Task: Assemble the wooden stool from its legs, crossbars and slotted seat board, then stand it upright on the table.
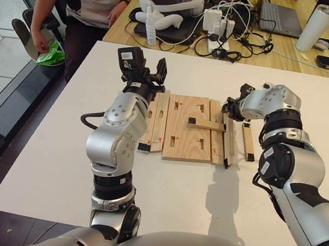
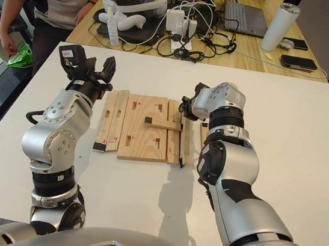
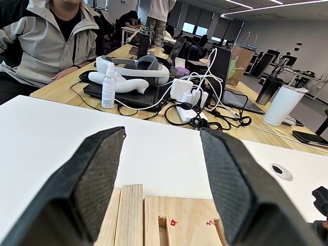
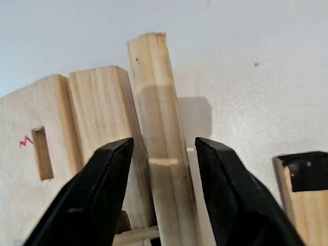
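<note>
The black right gripper covers the far end of the slim pale wooden leg. Red marks on the flat slotted wooden seat board are clear to see up close.

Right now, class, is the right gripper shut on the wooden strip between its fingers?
No, the right gripper straddles the wooden strip with its fingers apart, and a gap shows beside one finger.
</note>
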Controlling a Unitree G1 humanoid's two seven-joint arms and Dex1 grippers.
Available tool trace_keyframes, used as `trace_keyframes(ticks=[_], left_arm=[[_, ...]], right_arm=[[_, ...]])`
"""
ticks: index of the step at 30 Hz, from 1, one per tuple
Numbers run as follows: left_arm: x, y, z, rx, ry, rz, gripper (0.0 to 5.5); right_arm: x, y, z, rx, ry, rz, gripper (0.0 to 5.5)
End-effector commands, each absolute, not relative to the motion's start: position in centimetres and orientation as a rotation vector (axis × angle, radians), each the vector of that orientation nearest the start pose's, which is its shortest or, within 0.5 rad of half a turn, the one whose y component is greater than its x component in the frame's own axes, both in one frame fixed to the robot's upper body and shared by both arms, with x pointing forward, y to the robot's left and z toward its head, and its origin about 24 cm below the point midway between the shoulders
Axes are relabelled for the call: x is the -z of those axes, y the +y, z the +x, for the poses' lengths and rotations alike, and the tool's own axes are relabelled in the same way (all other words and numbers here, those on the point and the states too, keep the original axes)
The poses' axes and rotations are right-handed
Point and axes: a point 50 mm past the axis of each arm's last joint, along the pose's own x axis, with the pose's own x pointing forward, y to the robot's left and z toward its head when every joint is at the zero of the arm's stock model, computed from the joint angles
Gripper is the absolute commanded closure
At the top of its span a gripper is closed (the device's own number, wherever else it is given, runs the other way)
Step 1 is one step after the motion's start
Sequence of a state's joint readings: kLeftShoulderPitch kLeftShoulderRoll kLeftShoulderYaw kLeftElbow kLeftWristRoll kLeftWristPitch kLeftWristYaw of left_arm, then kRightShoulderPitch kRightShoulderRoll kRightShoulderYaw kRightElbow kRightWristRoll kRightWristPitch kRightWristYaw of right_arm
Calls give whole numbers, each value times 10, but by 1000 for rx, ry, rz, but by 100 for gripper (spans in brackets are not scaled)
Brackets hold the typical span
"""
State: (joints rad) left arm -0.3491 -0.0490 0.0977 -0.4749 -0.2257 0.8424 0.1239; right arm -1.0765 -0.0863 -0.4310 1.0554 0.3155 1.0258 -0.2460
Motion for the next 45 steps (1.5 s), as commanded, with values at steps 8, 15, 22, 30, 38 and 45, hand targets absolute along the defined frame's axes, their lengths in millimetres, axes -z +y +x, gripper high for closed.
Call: trace_keyframes(ticks=[8, 15, 22, 30, 38, 45], left_arm=[[-159, 126, 284, 74, 42, -204, 278], [-160, 125, 285, 80, 40, -200, 278], [-161, 129, 286, 58, 28, -198, 278], [-159, 131, 287, 43, 20, -197, 278], [-156, 135, 290, 4, 3, -203, 278], [-158, 126, 297, 58, -27, -139, 278]], right_arm=[[-72, -117, 372, 11, 1020, 340, 445], [-80, -122, 378, 37, 945, 332, 446], [-144, -143, 399, 19, 501, 477, 448], [-172, -141, 384, -121, 182, 528, 449], [-209, -94, 366, -408, -73, 779, 449], [-222, -84, 352, -514, -148, 927, 449]])
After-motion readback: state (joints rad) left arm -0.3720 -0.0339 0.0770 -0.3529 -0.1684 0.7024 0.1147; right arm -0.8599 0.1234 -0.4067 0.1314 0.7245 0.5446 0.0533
